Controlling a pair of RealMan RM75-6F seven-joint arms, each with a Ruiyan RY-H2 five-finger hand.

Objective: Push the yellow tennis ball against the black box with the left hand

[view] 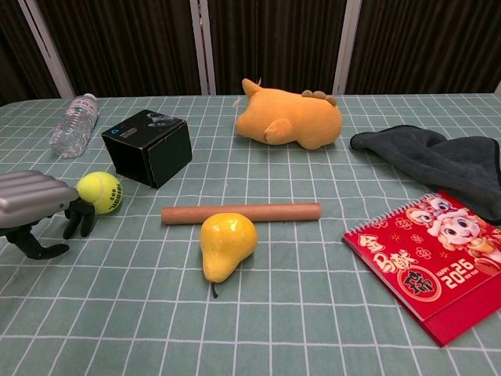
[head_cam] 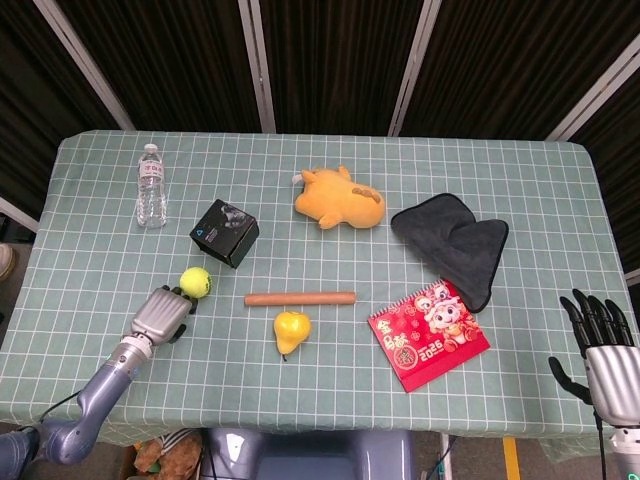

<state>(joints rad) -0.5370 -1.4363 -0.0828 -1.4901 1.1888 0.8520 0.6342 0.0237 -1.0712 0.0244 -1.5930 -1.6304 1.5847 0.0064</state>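
The yellow tennis ball (head_cam: 196,282) (view: 99,192) lies on the checked cloth just in front of the black box (head_cam: 225,232) (view: 148,146), a small gap apart from it. My left hand (head_cam: 164,313) (view: 37,207) sits right behind the ball, its dark fingertips (view: 81,217) curled down and touching the ball's near side; it holds nothing. My right hand (head_cam: 603,352) hangs off the table's near right corner with fingers spread apart and nothing in them; the chest view does not show it.
A wooden rod (head_cam: 300,298) and a yellow pear (head_cam: 291,329) lie right of the ball. A water bottle (head_cam: 151,186) lies far left. An orange plush (head_cam: 339,198), a grey cloth (head_cam: 455,243) and a red calendar (head_cam: 428,333) sit further right.
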